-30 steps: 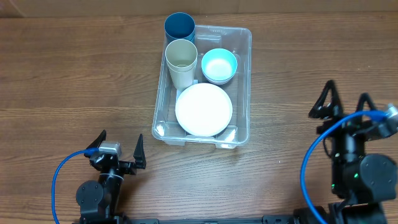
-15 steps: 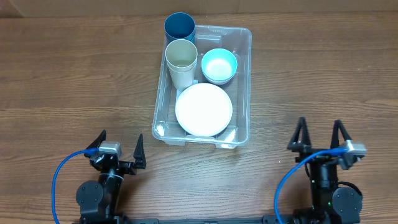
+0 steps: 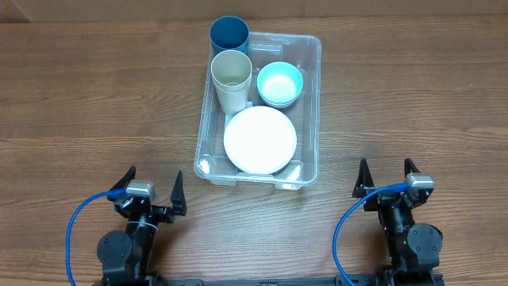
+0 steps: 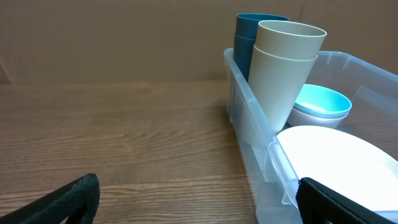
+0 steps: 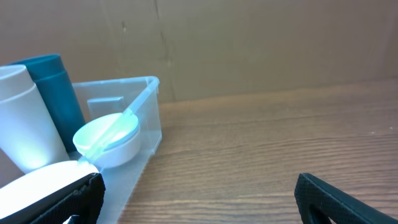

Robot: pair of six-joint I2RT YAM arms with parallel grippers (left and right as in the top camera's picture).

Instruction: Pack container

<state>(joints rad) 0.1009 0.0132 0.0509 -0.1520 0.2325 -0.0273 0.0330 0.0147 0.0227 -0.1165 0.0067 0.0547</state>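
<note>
Container (image 3: 311,119) sits on the table (image 3: 79,103), toward the far side. Inside, a white plate (image 3: 260,140) lies at the near end. A beige cup (image 3: 231,79) and a pale blue bowl (image 3: 279,82) stand side by side beyond it, and a dark blue cup (image 3: 229,35) is at the far left corner. With the dishes in place, packing looks finished to me. That is likely why my left gripper (image 3: 153,176) and right gripper (image 3: 386,167) rest by the near edge, well apart from the container, both spread wide and empty.
</note>
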